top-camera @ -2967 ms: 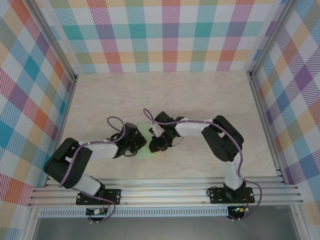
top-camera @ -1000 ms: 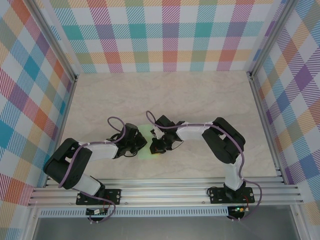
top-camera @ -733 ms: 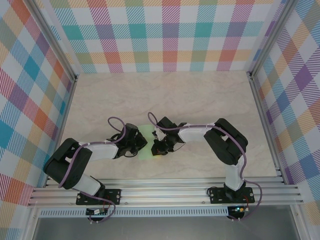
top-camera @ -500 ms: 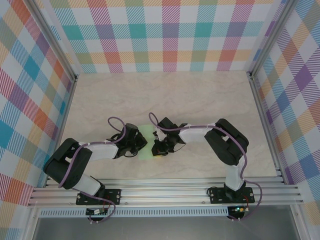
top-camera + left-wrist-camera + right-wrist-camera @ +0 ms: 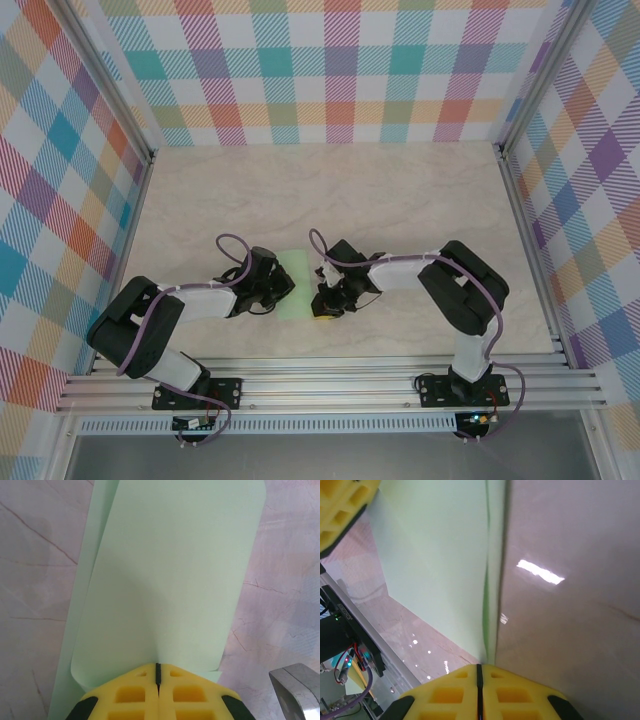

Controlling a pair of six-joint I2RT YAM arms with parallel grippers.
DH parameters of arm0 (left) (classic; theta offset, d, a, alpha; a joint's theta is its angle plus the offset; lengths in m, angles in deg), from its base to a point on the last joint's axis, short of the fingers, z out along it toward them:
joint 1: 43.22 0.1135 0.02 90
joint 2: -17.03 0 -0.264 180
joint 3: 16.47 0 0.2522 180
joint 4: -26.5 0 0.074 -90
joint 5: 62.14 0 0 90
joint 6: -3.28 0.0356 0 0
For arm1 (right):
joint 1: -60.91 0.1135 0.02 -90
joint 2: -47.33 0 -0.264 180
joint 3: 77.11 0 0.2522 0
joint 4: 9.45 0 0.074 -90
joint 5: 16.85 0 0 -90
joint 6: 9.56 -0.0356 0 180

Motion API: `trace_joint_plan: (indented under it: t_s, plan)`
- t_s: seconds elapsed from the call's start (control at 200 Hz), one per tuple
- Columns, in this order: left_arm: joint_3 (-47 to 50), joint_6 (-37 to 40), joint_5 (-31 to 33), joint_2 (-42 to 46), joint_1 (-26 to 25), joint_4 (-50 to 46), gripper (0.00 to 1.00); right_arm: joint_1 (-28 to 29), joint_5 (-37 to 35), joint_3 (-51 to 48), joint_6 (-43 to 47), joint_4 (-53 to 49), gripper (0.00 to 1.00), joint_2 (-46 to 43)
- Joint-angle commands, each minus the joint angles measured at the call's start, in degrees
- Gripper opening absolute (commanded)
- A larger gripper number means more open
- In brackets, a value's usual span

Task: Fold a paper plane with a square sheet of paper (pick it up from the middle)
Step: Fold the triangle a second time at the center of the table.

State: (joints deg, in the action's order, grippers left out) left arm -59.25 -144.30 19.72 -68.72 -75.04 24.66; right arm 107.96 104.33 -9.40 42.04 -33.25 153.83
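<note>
square sheet of paper [image 5: 297, 284]: pale green, lying on the table [image 5: 400, 200] between the two grippers, toward the front middle.
Fold state: doubled over once lengthwise; reads as a narrow strip. No pointed nose and no wing folds visible.
Done (judged): pickup and first centre fold.
Left to do (judged): flatten the crease, fold the nose corners, fold the wings. Most of the plane remains.
left gripper [image 5: 284, 290]: fingers together, tips at the near edge of the upper layer. Pinching or only pressing, cannot tell.
right gripper [image 5: 323, 310]: fingers together at the sheet's right side, the folded edge running into their seam. Clamped on it or pressing it, cannot tell.
Top view gives: overall layout, both arms reaching in from either side; layers not separable here.
Left wrist view gives: upper layer [image 5: 175, 570] bowed, not flat; lower layer [image 5: 82, 580] showing as a strip past its left side, so edges are not aligned; small dimple at the fingertips.
Right wrist view gives: folded edge [image 5: 487, 580] seen side-on as a dark green line, looking soft rather than sharp.
</note>
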Motion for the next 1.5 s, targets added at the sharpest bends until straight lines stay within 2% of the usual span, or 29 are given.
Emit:
trace_joint_plan:
  t_s: [0.0,0.135,0.385,0.48,0.7,0.875,0.925,0.98,1.035,1.13,1.235,1.37,1.495]
  plan:
    - [0.9,1.2,2.3,-1.0,0.0,-5.0,0.00,-0.2,-0.1,-1.3,-0.5,-5.8,0.09,-2.0]
    - [1.0,1.2,2.2,-0.8,-0.1,-4.9,0.00,0.0,-0.1,2.3,-0.5,-4.8,0.11,-3.7]
    - [0.8,1.3,2.1,-0.5,-0.1,-5.1,0.00,0.1,-0.6,8.3,-1.9,-2.5,0.12,0.9]
    - [0.5,1.3,1.9,-0.6,0.0,-5.2,0.00,0.1,-1.8,11.1,-1.0,-5.9,0.11,4.4]
    - [0.3,1.7,2.0,-0.1,-0.1,-5.0,0.00,0.1,-2.2,8.3,-1.2,-6.0,0.11,6.0]
    - [0.3,2.8,2.2,0.7,-0.1,-5.0,0.00,0.0,-5.6,6.5,-1.0,-7.9,0.09,6.6]
    - [0.4,3.7,1.8,1.7,0.0,-4.8,0.05,0.1,-5.8,6.4,-1.0,-7.8,0.09,7.0]
    - [0.1,5.2,0.4,3.6,0.0,-4.7,0.18,0.1,-5.7,6.2,-1.2,-7.4,0.09,7.2]
    - [-0.1,6.2,-0.6,6.2,-0.1,-5.0,0.25,0.1,-5.8,6.0,-1.4,-7.2,0.09,7.3]
    - [0.3,6.1,-0.3,11.1,-0.1,-7.3,0.30,0.1,-6.0,6.2,-1.5,-7.0,0.09,7.4]
    - [2.9,3.9,-1.2,15.1,-0.1,-6.1,0.22,0.1,-6.1,6.4,-1.7,-7.0,0.09,7.5]
    - [5.0,1.8,-1.4,16.1,-0.2,-4.6,0.00,0.1,-6.2,6.3,-1.9,-6.7,0.08,7.5]
    - [5.1,0.9,-2.4,13.6,-0.5,-1.2,0.00,0.1,-6.2,6.3,-1.9,-6.7,0.08,7.5]
